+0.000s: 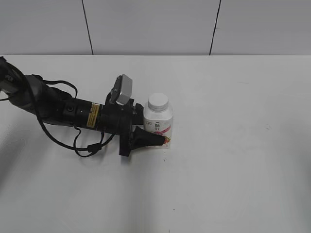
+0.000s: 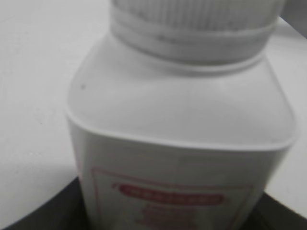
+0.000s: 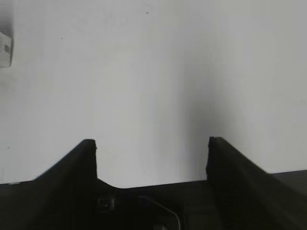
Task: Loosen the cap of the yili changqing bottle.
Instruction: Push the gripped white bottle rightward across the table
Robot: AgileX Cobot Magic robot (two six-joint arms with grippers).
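Two arms, only one busy | left gripper [image 1: 154, 135] clamped low around the yili changqing bottle [image 1: 159, 124], upright mid-table, prob to stop it spinning | cap [image 1: 158, 101] on top left bare, nothing touching it | right gripper [image 3: 151, 143] spread wide over bare table [image 3: 153, 72], holding nothing

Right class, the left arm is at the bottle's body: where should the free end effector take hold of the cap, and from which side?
Grip the cap around its ribbed side wall, coming down from above. The Yili Changqing bottle stands upright, so the flat top faces up and is unobstructed. The left end effector sits low at the label, leaving the cap clear. The right end effector is open over bare table.
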